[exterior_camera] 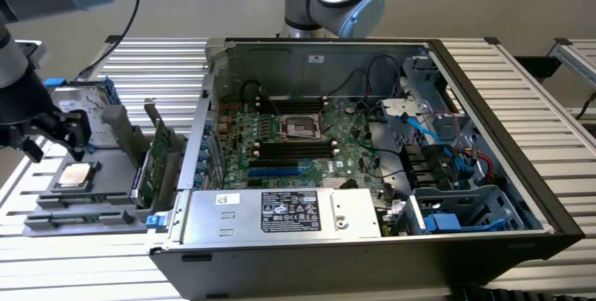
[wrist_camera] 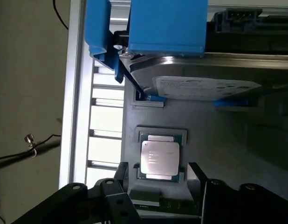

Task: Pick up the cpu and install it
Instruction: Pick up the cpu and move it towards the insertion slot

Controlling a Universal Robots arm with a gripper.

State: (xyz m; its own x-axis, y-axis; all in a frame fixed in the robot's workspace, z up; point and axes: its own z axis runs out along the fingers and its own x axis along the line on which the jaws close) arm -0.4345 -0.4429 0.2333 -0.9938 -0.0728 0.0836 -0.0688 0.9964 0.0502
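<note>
Pincer [exterior_camera: 56,149] hangs just above the cpu [wrist_camera: 159,159] with its jaws wide apart, gripping nothing. In the wrist view its two black fingers [wrist_camera: 121,173] stand one to each side of the chip, which lies flat, silver top up, in a square recess of the grey tray [wrist_camera: 228,140] on the slatted desk [exterior_camera: 56,266]. Beyond the pincer, on the same tray, the hard drive [wrist_camera: 204,86] rests tilted in its blue bracket [wrist_camera: 167,25]. A green circuit card [exterior_camera: 153,161] stands on edge between the pincer and the open computer case [exterior_camera: 549,196]. The motherboard's socket [exterior_camera: 300,128] sits well apart from the pincer.
</note>
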